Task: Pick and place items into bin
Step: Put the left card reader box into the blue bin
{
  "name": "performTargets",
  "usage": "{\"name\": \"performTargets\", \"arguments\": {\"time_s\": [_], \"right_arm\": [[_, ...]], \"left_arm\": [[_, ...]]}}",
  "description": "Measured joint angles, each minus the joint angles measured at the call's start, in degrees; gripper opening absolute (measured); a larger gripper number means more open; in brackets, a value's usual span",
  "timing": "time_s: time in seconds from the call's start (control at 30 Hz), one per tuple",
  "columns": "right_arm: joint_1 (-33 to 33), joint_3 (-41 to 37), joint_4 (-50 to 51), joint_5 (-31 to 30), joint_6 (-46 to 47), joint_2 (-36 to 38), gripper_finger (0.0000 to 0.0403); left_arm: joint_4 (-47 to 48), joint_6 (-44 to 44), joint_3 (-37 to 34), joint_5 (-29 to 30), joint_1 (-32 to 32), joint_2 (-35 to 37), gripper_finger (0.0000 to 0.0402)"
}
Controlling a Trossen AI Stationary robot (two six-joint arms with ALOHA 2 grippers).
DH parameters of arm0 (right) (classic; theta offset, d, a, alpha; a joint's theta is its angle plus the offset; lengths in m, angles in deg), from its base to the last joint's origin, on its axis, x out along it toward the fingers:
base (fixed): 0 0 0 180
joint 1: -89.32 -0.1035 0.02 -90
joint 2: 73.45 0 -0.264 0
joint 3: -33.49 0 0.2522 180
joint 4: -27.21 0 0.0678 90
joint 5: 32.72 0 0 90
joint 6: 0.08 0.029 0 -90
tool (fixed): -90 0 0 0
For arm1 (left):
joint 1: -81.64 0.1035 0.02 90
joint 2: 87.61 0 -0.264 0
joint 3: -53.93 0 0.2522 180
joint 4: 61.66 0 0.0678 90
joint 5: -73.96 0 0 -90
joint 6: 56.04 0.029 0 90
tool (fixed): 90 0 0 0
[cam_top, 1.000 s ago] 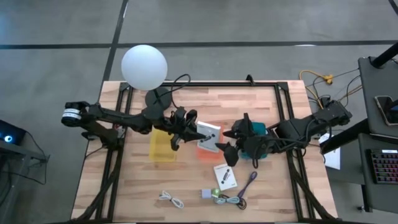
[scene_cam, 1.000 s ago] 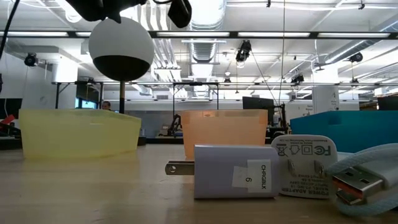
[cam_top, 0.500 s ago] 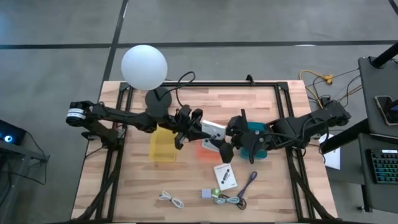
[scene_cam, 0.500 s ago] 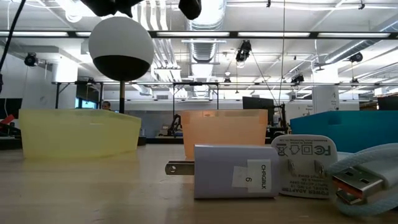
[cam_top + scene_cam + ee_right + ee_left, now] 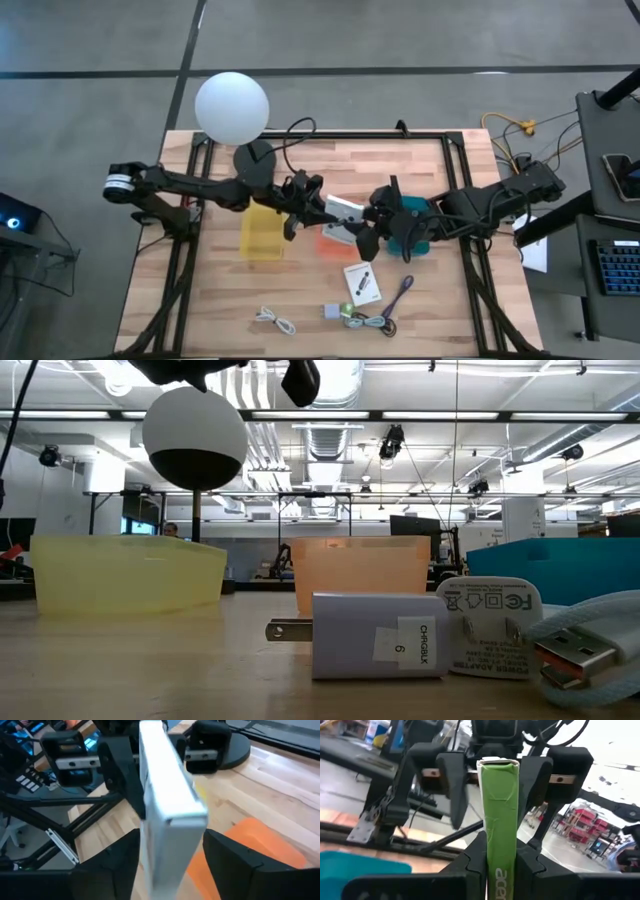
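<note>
A flat white card pack [image 5: 343,211] with a green edge [image 5: 499,795] marked "acer" hangs in the air over the orange bin [image 5: 330,246]. My left gripper [image 5: 316,205] is shut on it. My right gripper [image 5: 368,228] faces it from the table's right. It is open, and its fingers [image 5: 117,857] stand on either side of the pack's free end [image 5: 172,815]; I cannot tell whether they touch. A second white card [image 5: 362,284], a purple cable [image 5: 402,292], a white cable [image 5: 273,320], and small cubes with a grey cable [image 5: 352,316] lie on the table's near part. My left gripper pinches the card pack between its two fingers [image 5: 470,862], one on each broad face, with the green edge [image 5: 499,845] showing between them. It comes level from the table's left. The pack is lifted clear, lies nearly flat and sticks out toward the right gripper.
A yellow bin [image 5: 262,236] stands left of the orange one and a teal bin [image 5: 416,228] lies under the right arm. A white globe lamp [image 5: 232,108] stands at the far left. The low view shows a grey charger [image 5: 375,635], a white plug [image 5: 490,628] and a USB cable [image 5: 590,640] up close.
My left gripper has kept the card pack nearly flat and shifted it slightly toward the table's far right. My right gripper has closed partway, with its fingers around the pack's free end.
</note>
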Motion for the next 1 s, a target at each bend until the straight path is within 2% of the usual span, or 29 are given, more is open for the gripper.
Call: {"name": "performTargets", "arguments": {"time_s": [0.13, 0.37, 0.5, 0.67, 0.87, 1.0], "right_arm": [[-0.04, -0.02, 2.72, -0.04, 0.88, 0.02, 0.0158], [-0.07, -0.02, 3.21, -0.22, -0.01, 0.19, 0.0067], [-0.07, -0.02, 3.11, 0.2, -1.83, 0.37, 0.0032], [-0.07, -0.08, 3.97, 0.22, -2.62, 0.42, 0.0022], [0.0, -0.09, 8.58, -0.04, 1.87, 0.59, 0.002], [-0.21, -0.15, 11.63, -1.05, 2.62, 1.3, 0.0019]], "left_arm": [[3.91, 0.01, -0.04, 2.08, 0.13, 0.85, 0.0036], [2.53, 0.2, 0.12, 4.53, 0.24, 1.16, 0.0036], [2.32, -1.06, -0.45, 5.13, 0.24, 1.16, 0.0036], [4.45, -1.2, -0.48, 6.08, 0.65, 1.35, 0.0036], [6.69, -1.53, -0.48, 7.51, 1.18, 1.53, 0.0039], [8.3, -1.95, -0.44, 7.34, 1.29, 1.66, 0.0071]]}}
